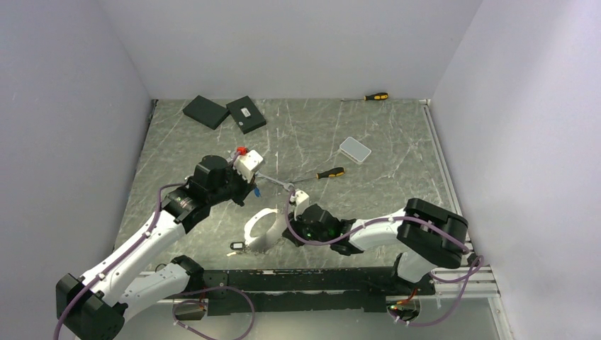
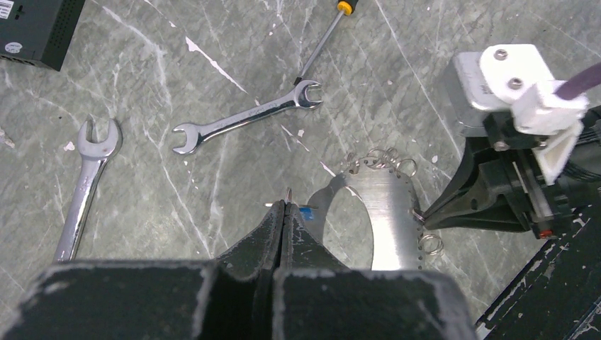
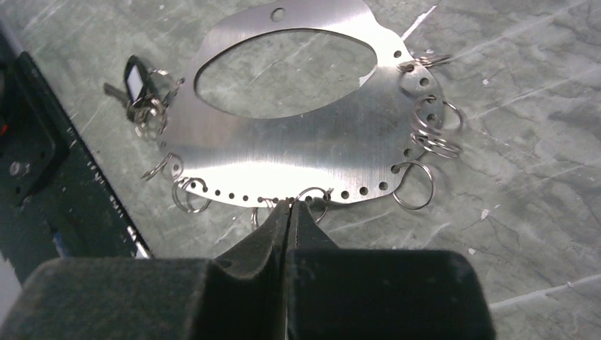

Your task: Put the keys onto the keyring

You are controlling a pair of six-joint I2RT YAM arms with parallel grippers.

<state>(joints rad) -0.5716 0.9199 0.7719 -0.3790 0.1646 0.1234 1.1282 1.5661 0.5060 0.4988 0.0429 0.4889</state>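
Keyring plate, flat steel with an oval cutout and small split rings round its rim, lies on the counter. Keys with a black fob hang off its rim. My right hand is closed, tips at the plate's edge. My left hand is closed too, held well above the counter. A spanner and a second spanner lie further out.

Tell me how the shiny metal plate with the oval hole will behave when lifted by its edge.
The plate looks thin but flat, so it probably stays stiff. Its brushed surface may be slippery. The loose rings along its edge will likely dangle and swing.
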